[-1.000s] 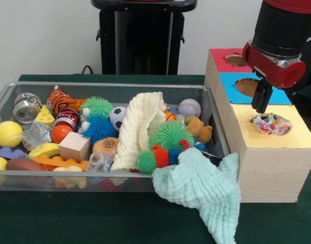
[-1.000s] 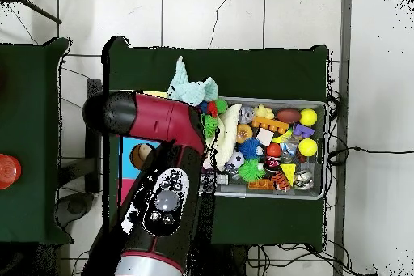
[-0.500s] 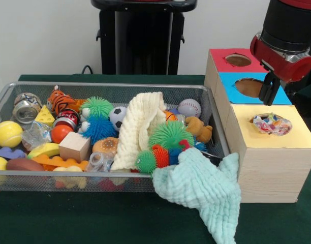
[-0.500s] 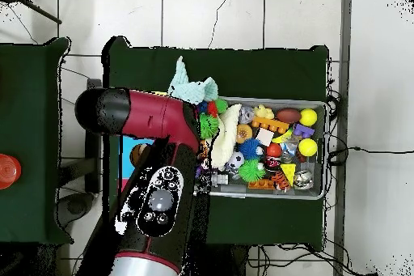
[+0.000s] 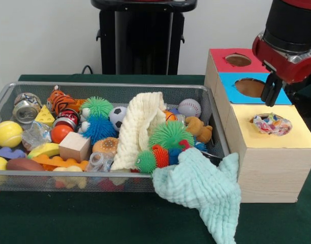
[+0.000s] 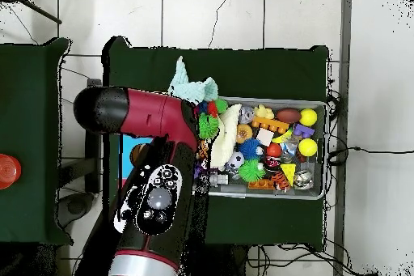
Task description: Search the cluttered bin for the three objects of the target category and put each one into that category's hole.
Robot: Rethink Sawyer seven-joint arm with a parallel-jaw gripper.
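On the green table [image 5: 94,218] stand one wire basket [image 5: 110,87] and one wooden box [image 5: 270,162] with three holes. One crumpled wrapper [image 5: 271,123] sits in the yellow-topped hole [image 5: 283,133]. The gripper [image 5: 271,95] hangs above the blue panel, empty; its fingers are closed. One mint cloth [image 5: 201,188] drapes over the basket's rim. White wall behind.

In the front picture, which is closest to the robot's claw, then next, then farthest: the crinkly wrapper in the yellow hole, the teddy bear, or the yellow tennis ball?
Measured from the gripper in the front view:
1. Crinkly wrapper, sitting in the yellow-topped hole just below the gripper.
2. Teddy bear, at the right end of the wire bin.
3. Yellow tennis ball, at the bin's far left end.
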